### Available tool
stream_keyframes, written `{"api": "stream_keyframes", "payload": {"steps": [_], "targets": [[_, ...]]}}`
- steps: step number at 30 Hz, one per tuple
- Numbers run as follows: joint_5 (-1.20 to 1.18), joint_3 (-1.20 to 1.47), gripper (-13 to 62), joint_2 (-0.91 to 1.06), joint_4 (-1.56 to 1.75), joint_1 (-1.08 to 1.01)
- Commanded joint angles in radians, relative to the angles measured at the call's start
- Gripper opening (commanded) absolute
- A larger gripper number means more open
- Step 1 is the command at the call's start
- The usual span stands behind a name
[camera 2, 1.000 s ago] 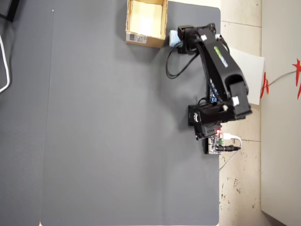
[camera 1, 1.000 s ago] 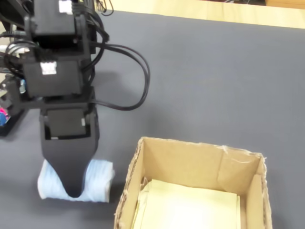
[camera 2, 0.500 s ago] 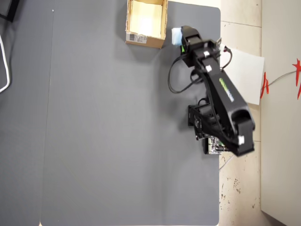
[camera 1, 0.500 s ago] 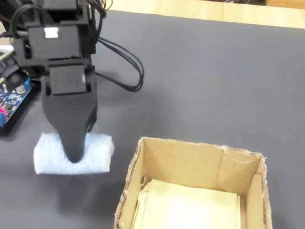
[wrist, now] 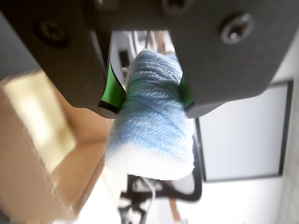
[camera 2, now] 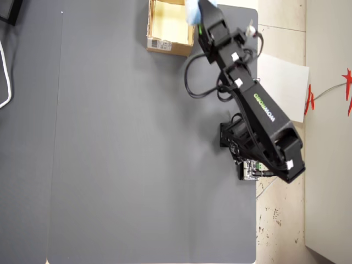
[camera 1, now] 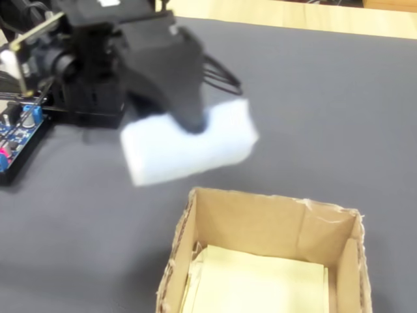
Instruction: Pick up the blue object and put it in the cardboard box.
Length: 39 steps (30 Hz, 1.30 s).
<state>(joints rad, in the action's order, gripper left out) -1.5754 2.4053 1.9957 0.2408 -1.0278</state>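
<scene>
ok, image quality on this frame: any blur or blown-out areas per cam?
Wrist view: blue object sharp, cardboard box soft, pale background washed out. Fixed view: gripper and blue object smeared, box crisp. Overhead view: evenly lit, sharp, blue object cut off at top edge.

light: bright, even | shadows: faint | wrist view: background blurred, perhaps overexposed
</scene>
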Motion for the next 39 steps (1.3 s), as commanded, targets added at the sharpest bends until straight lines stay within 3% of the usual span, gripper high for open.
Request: {"api": "stream_keyframes", "payload": {"steps": [1,8,13,22,29,39], "targets": [[-0.015,-0.084,9.7,0.009,0.132,0.003],[-0.017,-0.161,10.4,-0.106,0.018,0.144],[-0.017,-0.206,22.1,-0.146,-0.133,0.147],[-0.021,-0.270,27.8,-0.215,-0.190,0.137],[-0.023,-0.259,30.8,-0.186,-0.229,0.138],[-0.031,-0.091,32.3,0.028,-0.195,0.405]]}}
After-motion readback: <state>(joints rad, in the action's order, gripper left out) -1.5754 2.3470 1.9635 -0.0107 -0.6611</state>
